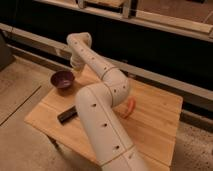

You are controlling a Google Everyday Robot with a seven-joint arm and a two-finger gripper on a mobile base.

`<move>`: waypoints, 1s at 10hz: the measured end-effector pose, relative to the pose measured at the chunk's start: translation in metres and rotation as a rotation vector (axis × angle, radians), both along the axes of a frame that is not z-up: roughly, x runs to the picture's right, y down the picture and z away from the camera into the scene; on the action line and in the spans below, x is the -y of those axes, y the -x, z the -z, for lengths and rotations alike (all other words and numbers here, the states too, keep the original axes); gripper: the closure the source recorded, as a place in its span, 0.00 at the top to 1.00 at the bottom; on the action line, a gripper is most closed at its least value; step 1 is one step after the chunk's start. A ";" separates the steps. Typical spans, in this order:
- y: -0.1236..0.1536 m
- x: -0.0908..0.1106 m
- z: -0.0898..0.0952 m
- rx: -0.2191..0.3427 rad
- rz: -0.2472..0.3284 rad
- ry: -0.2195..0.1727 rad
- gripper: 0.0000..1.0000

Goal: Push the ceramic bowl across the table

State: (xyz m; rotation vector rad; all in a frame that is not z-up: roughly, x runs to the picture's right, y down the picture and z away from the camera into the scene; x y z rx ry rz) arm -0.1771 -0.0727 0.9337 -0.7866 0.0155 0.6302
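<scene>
Beside the ceramic bowl (pixel 63 79) at the counter (pixel 155 120) corner, my tool (pixel 77 64), grip state unreadable, should press low and steadily on its rim.

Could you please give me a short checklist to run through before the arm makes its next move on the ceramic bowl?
1. Ceramic bowl upright on the table, near its far left corner: ok.
2. End effector positioned just right of the bowl: ok.
3. End effector touching the bowl: cannot tell.
4. Bowl's margin from the left edge: slim, so a leftward push is not ok.
5. Dark rectangular object lies nearer the front edge, apart from the bowl: ok.
6. Orange object sits beside the arm's elbow, away from the bowl: ok.
</scene>
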 end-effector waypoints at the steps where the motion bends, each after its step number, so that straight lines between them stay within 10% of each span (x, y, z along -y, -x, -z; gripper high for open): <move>1: 0.004 -0.005 0.002 0.011 -0.006 0.025 0.00; 4: 0.016 -0.001 0.004 0.110 -0.030 0.026 0.00; 10: -0.006 0.058 -0.015 0.299 -0.099 -0.213 0.00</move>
